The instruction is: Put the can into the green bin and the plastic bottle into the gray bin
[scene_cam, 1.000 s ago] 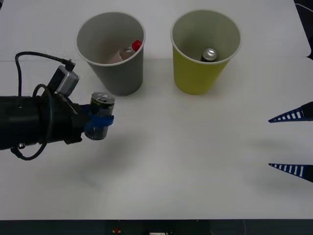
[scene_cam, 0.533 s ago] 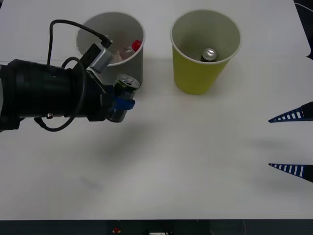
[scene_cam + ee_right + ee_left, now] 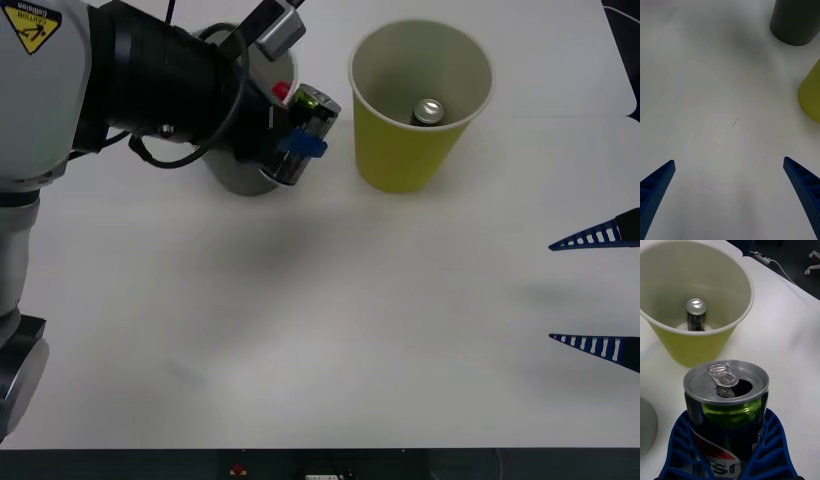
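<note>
While a darker can [image 3: 428, 111] already stands inside the green bin [image 3: 400, 165], the left gripper [image 3: 300, 145], now risen rightward past the gray bin [image 3: 232, 178], clamps the can [image 3: 308, 112]; the right gripper [image 3: 598, 292] waits spread wide.

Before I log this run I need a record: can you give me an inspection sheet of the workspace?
Surface: white table, a faint scuff.
Job's things: can held beside the green bin; bottle's red cap in the gray bin.
Clutter: a darker can upright in the green bin.
Grippers: left gripper shut on the can; right gripper open, idle at the table's right.
Cables: black cable on the left wrist.
Surroundings: chair base, floor cable.
</note>
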`<state>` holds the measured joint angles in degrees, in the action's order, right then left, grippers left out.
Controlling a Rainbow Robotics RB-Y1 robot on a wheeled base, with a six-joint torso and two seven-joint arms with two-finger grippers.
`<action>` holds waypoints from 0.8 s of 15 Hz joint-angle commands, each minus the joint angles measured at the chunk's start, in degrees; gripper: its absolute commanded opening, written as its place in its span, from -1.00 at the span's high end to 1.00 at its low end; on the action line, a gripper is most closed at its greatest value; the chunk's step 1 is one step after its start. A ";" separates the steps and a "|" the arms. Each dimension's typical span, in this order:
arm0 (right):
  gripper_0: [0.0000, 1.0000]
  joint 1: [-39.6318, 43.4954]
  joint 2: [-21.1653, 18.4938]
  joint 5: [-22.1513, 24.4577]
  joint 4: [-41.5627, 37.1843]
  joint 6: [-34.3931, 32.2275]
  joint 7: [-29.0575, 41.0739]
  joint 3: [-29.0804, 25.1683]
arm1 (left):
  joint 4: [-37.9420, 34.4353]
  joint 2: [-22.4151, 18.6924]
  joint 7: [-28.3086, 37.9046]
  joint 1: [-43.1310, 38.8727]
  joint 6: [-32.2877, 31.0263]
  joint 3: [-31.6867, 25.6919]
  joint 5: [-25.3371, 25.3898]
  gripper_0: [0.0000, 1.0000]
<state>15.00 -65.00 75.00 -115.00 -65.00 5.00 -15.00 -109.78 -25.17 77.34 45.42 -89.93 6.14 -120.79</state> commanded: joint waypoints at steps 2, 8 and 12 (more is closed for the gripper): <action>-1.00 0.00 0.00 0.00 0.00 0.00 0.00 0.00 | 6.94 1.00 4.49 10.12 -0.07 5.02 -2.79 1.00; -1.00 0.00 0.00 0.00 0.00 0.00 0.00 0.00 | 24.17 6.09 4.49 23.75 5.64 10.74 -6.92 1.00; -1.00 0.00 0.00 0.00 0.00 0.00 0.00 0.00 | 35.24 10.23 4.49 29.64 14.26 14.52 -10.52 1.00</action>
<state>15.00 -65.00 75.00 -115.00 -65.00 5.00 -15.00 -76.66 -15.85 81.83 74.05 -77.31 20.40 -131.02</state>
